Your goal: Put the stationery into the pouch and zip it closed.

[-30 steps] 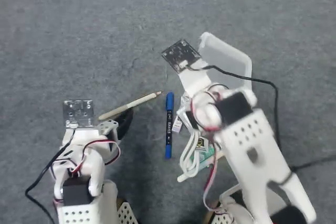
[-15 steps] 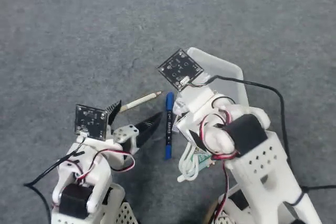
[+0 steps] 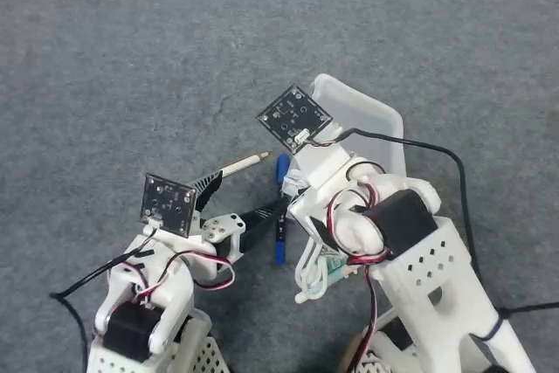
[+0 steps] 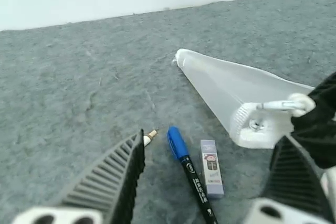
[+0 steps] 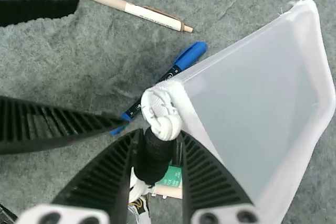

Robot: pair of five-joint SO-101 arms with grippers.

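Two pens are lying mid-frame: blue marker pen (image 3: 281, 172), slim beige pen (image 5: 131, 8). Left jaws are hanging released over them. Right jaws are clenching the translucent white plastic pouch (image 3: 376, 124), centre-right.

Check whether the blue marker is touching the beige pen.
Apart. The right wrist view shows grey carpet between the tip of the beige pen and the cap of the blue marker; the left wrist view shows the same gap.

I count on my table: one pouch (image 4: 231, 85), one blue marker (image 4: 188, 163), one beige pen (image 5: 131, 8), one small eraser (image 4: 211, 168). Four items in total.
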